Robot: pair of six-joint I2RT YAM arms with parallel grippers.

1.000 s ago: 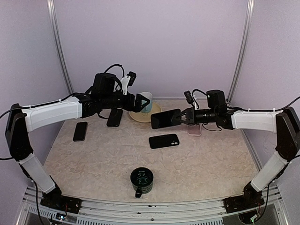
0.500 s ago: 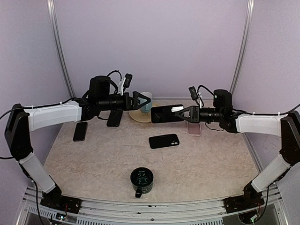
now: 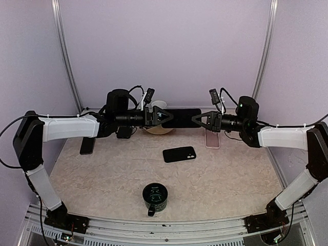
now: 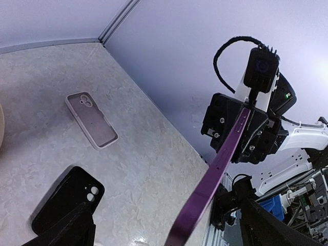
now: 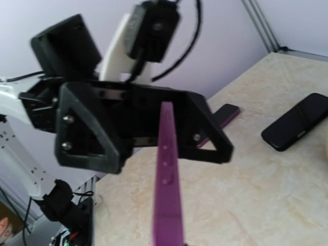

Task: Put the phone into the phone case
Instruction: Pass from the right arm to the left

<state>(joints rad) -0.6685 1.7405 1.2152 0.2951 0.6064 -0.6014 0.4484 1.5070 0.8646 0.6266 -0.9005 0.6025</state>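
From above, the right gripper (image 3: 196, 119) is clamped on the phone (image 3: 182, 114), held level in the air with its long axis pointing at the left gripper (image 3: 168, 117). In the left wrist view, the black phone case (image 4: 66, 201) lies on the table (image 4: 154, 154) below. In the right wrist view, the phone's free end sits between the left gripper's wide-apart jaws.
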